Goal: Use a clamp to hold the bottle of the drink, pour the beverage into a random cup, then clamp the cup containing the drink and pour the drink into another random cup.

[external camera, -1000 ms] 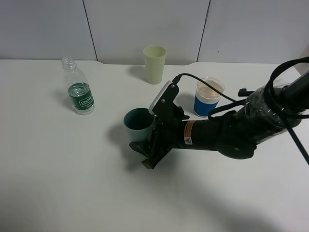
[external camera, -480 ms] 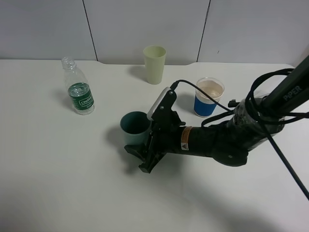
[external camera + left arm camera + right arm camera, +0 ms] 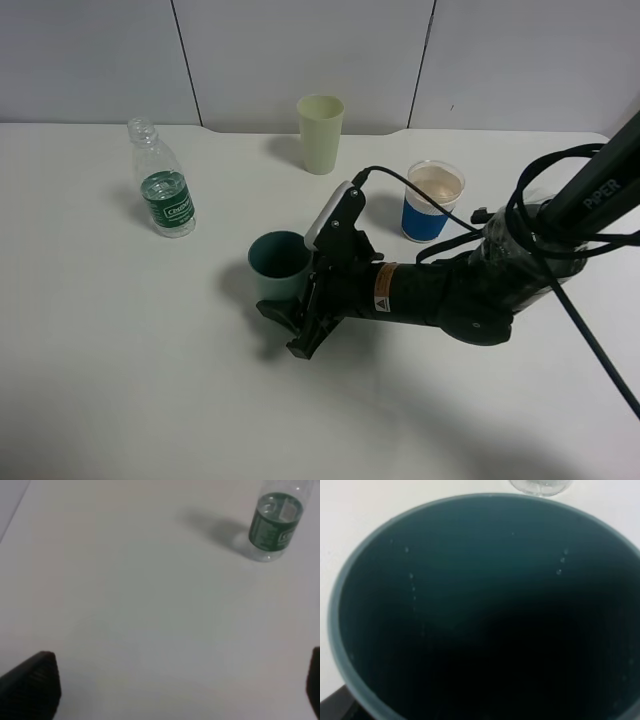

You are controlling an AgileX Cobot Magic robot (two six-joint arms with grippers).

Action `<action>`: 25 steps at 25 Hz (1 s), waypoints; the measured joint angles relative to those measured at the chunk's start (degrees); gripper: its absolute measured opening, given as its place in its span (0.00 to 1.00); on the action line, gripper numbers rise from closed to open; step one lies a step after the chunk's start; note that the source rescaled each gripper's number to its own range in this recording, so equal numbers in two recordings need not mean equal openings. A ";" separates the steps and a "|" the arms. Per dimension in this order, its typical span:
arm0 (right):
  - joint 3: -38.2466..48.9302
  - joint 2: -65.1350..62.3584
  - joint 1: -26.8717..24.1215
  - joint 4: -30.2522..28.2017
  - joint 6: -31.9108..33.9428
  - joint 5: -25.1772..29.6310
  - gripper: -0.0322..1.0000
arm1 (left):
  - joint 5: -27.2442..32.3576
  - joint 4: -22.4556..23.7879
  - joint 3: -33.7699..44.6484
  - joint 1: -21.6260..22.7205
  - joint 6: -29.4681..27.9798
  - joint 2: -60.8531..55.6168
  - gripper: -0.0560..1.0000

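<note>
The white table (image 3: 120,380) carried all items. The right arm (image 3: 450,290) lay low across the table from its right edge toward the centre. The right gripper (image 3: 285,315) was at the lower wall of the dark teal-green cup (image 3: 280,262), near the table centre, with its jaws drawn in against the cup wall. The cup stood upright, long axis vertical, mouth facing up. In the right wrist view the cup (image 3: 485,610) filled the frame, its mouth toward the camera and droplets on its inner wall; no liquid level could be made out.

The clear bottle (image 3: 163,195) with the green label stood upright, uncapped, neck up, toward the far left of the table, well apart from the teal-green cup. The pale yellow-green cup (image 3: 320,132) stood upright at the far edge. The blue-banded white cup (image 3: 432,203) stood upright, right of centre, just beyond the arm.

The left gripper (image 3: 170,690) hung over bare table with its jaws fully spread, holding nothing; the bottle (image 3: 274,526) was well apart from it.
</note>
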 joint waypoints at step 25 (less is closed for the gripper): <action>0.26 -21.75 0.00 -3.06 14.10 25.19 1.00 | 0.00 0.00 0.00 0.00 0.00 0.00 1.00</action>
